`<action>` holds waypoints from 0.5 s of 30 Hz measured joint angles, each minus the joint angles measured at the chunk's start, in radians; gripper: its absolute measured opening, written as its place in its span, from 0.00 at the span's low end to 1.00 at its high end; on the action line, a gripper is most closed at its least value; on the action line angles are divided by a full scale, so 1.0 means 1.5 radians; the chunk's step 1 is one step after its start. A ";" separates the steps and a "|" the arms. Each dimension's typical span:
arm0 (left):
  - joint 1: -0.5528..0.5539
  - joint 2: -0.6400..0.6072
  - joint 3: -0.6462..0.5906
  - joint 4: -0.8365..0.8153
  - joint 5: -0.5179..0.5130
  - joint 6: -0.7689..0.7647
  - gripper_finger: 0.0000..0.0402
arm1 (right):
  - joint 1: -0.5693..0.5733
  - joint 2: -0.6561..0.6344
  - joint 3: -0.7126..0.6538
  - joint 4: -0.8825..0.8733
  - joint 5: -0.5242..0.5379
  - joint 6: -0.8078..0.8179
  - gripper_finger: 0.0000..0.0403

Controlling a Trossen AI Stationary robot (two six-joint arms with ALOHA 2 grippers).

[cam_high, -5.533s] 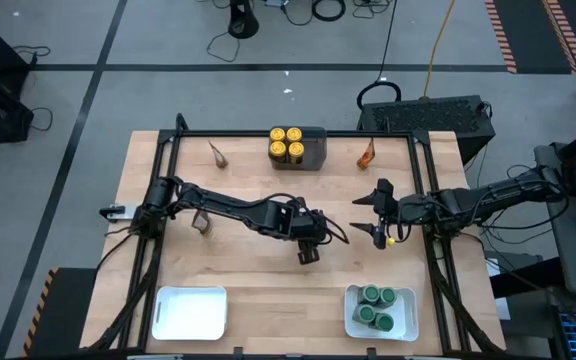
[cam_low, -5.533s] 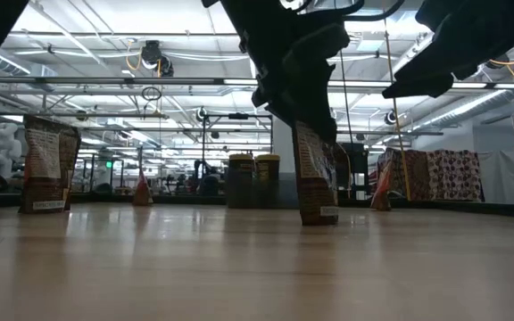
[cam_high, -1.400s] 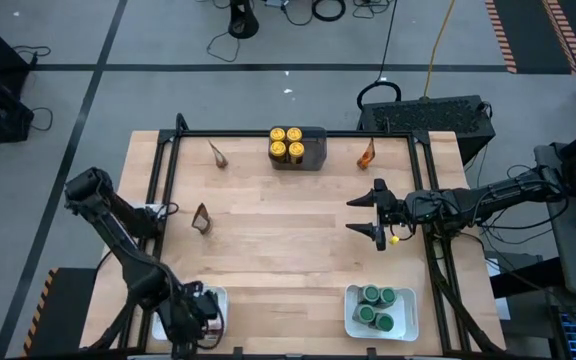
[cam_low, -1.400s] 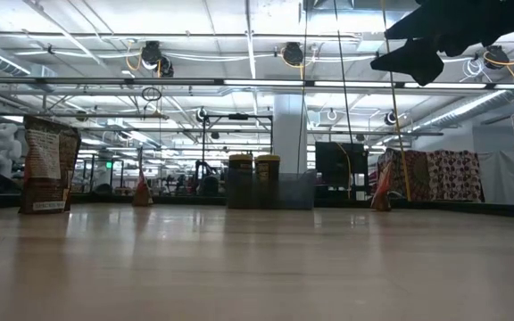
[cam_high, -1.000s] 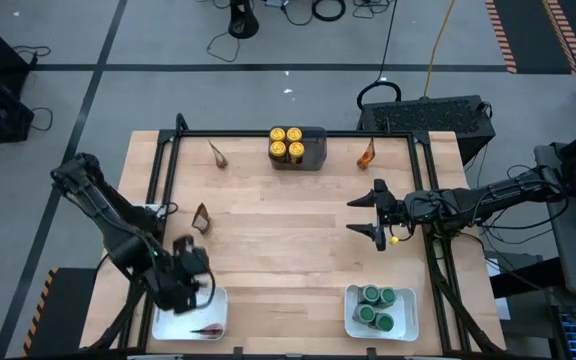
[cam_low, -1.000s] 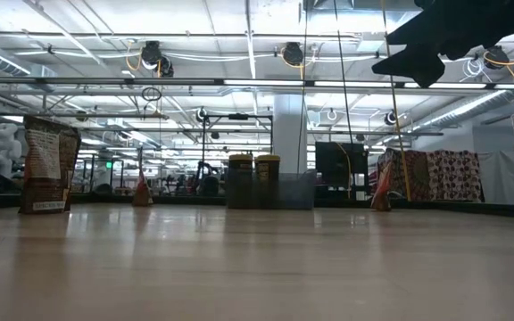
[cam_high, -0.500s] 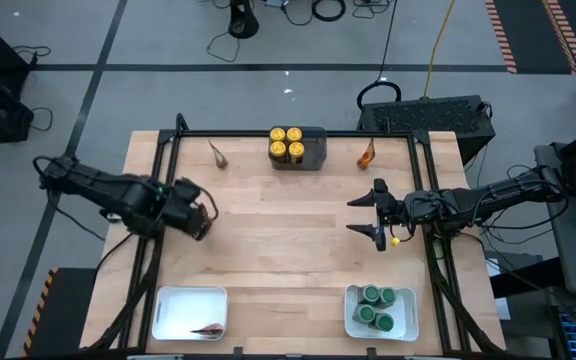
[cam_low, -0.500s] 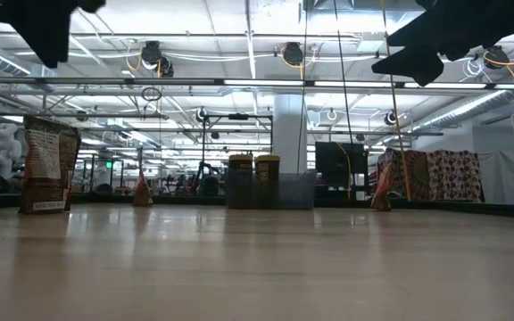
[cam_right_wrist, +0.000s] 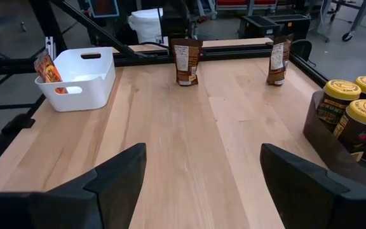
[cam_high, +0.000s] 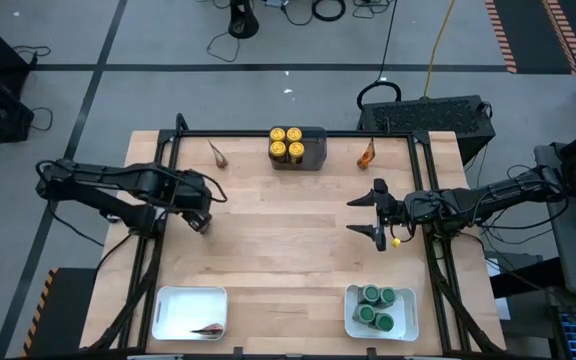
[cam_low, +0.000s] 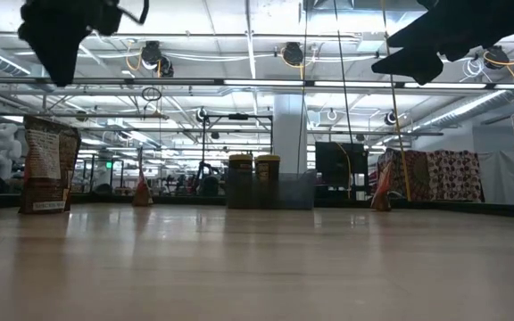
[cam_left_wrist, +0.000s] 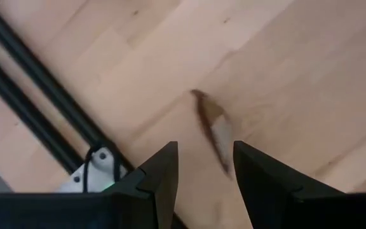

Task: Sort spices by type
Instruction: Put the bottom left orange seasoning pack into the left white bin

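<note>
**A:** On the counter point(cam_high: 288, 240), what do the left arm's jaws hold?

**B:** Nothing. The left gripper point(cam_left_wrist: 203, 166) hangs with its jaws parted just above a brown standing packet point(cam_left_wrist: 213, 130), one finger on either side and neither touching. A moment ago this arm was down at the near-left white tray point(cam_high: 189, 312), where one packet point(cam_high: 206, 329) now lies; it has since swung back up the left side to the next one.

**A:** And that means?

**B:** By my reading, one packet is sorted and the second pick is being lined up. Two more packets wait at the far edge, one left point(cam_high: 216, 153), one right point(cam_high: 368, 153).

**A:** How does the target packet lie?

**B:** It stands upright near the left rail point(cam_high: 202, 220). In the wrist view it shows edge-on as a thin pointed sliver, its long axis running slantwise, one tip toward the jaws, the other away.

**A:** The other arm?

**B:** The right gripper point(cam_high: 368, 214) waits mid-right, jaws wide and empty. Yellow-lidded jars point(cam_high: 287, 141) sit in the dark bin, green-lidded jars point(cam_high: 378, 305) in the near-right tray.
</note>
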 joint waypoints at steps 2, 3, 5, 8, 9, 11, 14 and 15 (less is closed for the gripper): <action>0.011 -0.014 -0.028 0.010 0.001 0.001 0.38 | 0.000 0.000 0.000 -0.002 0.000 0.000 0.72; 0.018 -0.022 -0.044 0.018 0.008 0.004 0.38 | 0.000 0.000 0.000 -0.006 0.000 0.000 0.72; 0.028 -0.036 -0.071 0.036 0.024 0.016 0.38 | 0.000 0.000 0.000 -0.014 0.000 -0.001 0.72; 0.040 -0.061 -0.102 0.070 0.036 0.022 0.38 | 0.000 0.000 0.000 -0.020 0.000 -0.001 0.72; 0.044 -0.069 -0.110 0.079 0.036 0.022 0.38 | 0.000 0.000 0.000 -0.020 0.000 -0.001 0.72; 0.052 -0.084 -0.127 0.094 0.038 0.022 0.38 | 0.000 0.000 0.000 -0.020 0.000 -0.001 0.72; 0.062 -0.100 -0.156 0.100 0.054 0.020 0.38 | 0.000 0.000 0.000 -0.020 0.000 -0.001 0.72; 0.064 -0.105 -0.166 0.115 0.060 0.020 0.38 | 0.000 0.000 0.000 -0.020 0.000 -0.001 0.72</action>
